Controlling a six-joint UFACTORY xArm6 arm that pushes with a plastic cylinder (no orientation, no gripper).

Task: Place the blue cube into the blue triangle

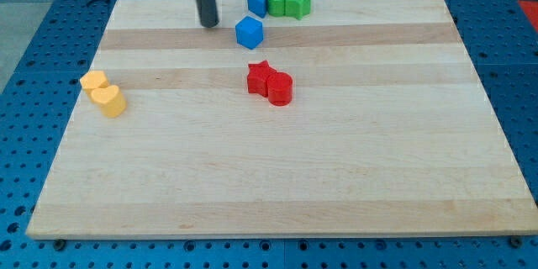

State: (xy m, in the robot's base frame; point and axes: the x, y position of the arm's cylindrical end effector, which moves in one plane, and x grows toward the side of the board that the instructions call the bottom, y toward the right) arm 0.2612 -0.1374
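Observation:
The blue cube (250, 32) sits near the view's top, a little left of centre. A second blue block (256, 2), likely the blue triangle though its shape is unclear, lies just above it at the board's top edge, touching a green block. My tip (208, 23) rests on the board to the left of the blue cube, about a block's width away, and below-left of the other blue block.
A green cylinder (276, 2) and a green star (298, 2) sit in a row right of the upper blue block. A red star (261, 77) and red cylinder (280, 89) touch at centre. Two yellow blocks (103, 92) lie at the left edge.

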